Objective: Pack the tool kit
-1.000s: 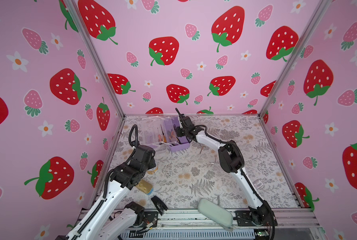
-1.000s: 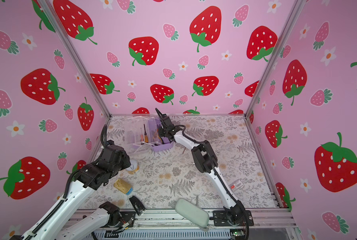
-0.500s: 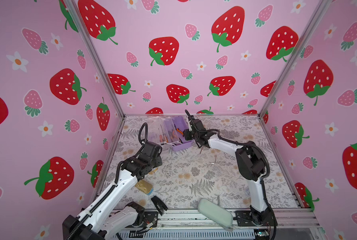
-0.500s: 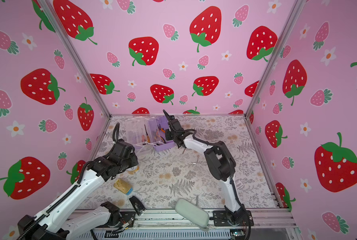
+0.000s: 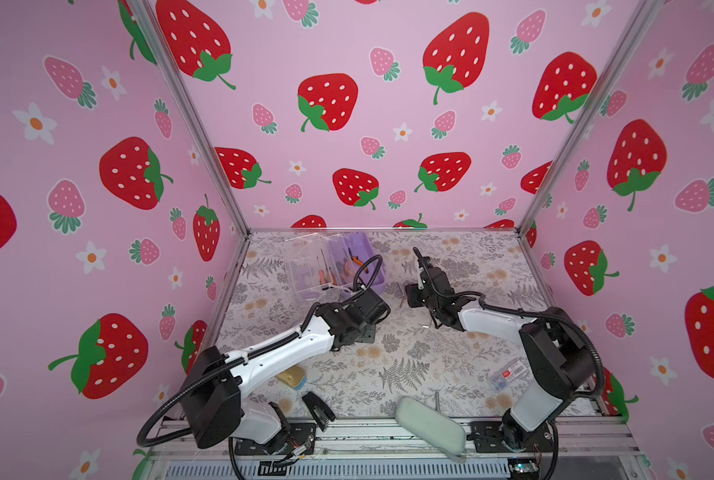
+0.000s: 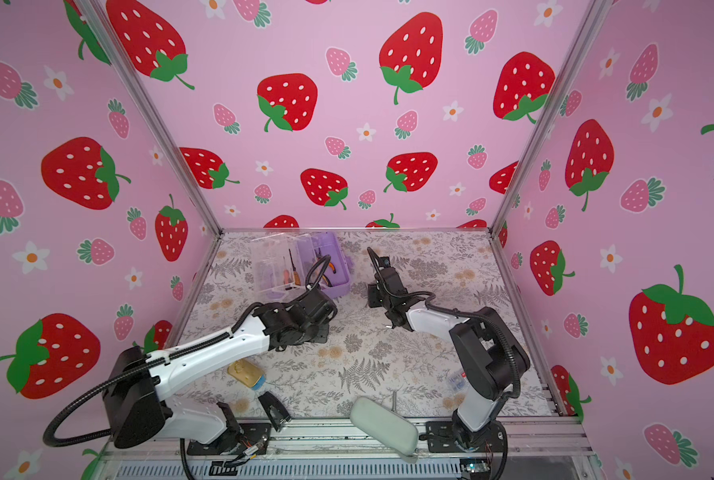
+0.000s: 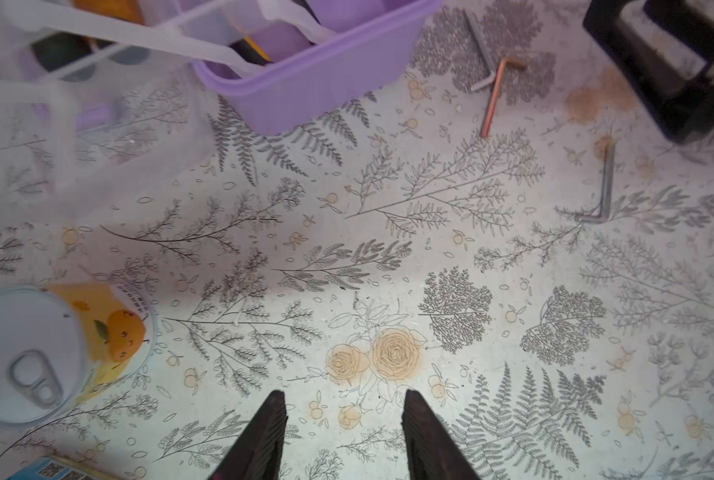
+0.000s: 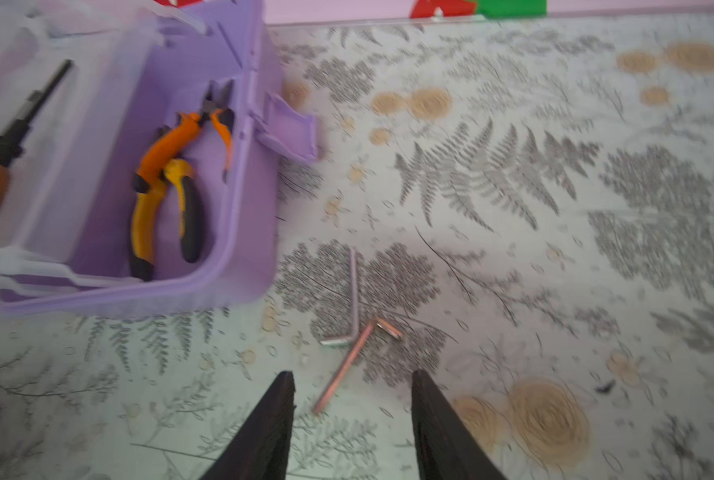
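Pink strawberry-print walls close round a table [image 5: 409, 361] covered in a matte cloth printed with grey ferns and pale roses. At its far left the tool kit [image 5: 369, 253] lies open, with a glossy lilac base and a clear lid and tray. Orange-handled pliers [image 8: 168, 187] sit in the base (a dark-shafted screwdriver [image 8: 14, 120] lies in the clear part). Just right of it, two thin L-shaped hex keys [image 8: 353, 286], one silver and one copper, touch on the cloth. Left gripper [image 7: 342, 395] and right gripper [image 8: 353, 374] both hover spread, gripping nothing.
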